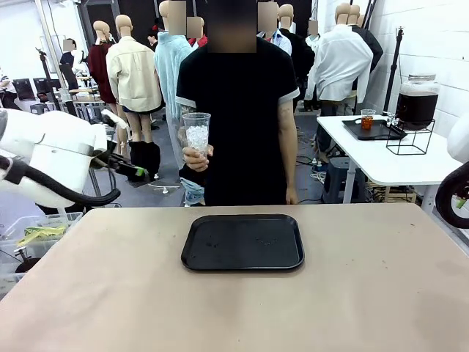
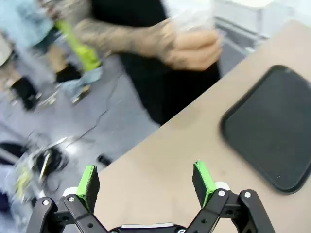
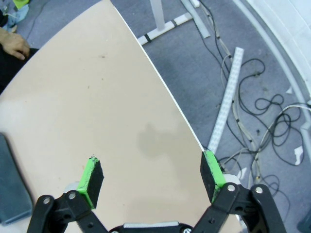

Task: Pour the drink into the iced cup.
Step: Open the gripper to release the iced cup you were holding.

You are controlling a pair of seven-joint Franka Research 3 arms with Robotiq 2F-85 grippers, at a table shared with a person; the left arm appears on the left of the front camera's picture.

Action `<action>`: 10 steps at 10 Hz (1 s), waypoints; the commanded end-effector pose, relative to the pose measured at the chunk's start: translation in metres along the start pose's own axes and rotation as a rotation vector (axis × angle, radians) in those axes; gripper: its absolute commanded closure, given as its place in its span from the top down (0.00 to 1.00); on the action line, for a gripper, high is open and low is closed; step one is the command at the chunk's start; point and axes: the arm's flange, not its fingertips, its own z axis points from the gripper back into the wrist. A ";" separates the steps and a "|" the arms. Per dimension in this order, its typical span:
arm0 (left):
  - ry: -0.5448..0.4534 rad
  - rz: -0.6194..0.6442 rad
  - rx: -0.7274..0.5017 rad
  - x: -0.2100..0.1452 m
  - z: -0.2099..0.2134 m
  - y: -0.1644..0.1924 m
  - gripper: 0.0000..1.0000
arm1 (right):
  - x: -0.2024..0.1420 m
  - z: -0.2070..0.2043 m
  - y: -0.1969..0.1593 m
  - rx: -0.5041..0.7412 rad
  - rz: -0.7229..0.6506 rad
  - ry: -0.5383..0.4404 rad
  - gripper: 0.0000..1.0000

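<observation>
A person at the far side of the table holds a clear plastic cup with ice (image 1: 196, 132) in one hand at chest height; the cup (image 2: 194, 22) looks blurred in the left wrist view. The dark brown drink fills a big glass dispenser jar (image 1: 417, 99) on a wire stand on the white side table at the back right. A small cup of orange-red liquid (image 1: 367, 119) stands on a black tray beside it. My left gripper (image 2: 146, 184) is open by the table's far left corner. My right gripper (image 3: 151, 177) is open over the table's right edge.
A black tray (image 1: 242, 241) lies in the middle of the beige table (image 1: 110, 293), also seen as the tray (image 2: 272, 126) and the tray's corner (image 3: 9, 189). Cables (image 3: 252, 121) lie on the floor to the right. A clear bin (image 1: 37, 235) sits at the left.
</observation>
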 end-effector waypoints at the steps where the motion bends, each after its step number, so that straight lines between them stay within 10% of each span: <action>1: 0.180 0.127 0.204 -0.005 0.025 0.002 1.00 | 0.001 -0.002 0.000 -0.004 0.003 -0.010 1.00; 6: 0.267 0.174 0.297 -0.094 0.033 -0.005 1.00 | 0.001 -0.002 0.000 -0.004 0.003 -0.010 1.00; 10: 0.267 0.174 0.297 -0.094 0.033 -0.005 1.00 | 0.001 -0.002 0.000 -0.004 0.003 -0.010 1.00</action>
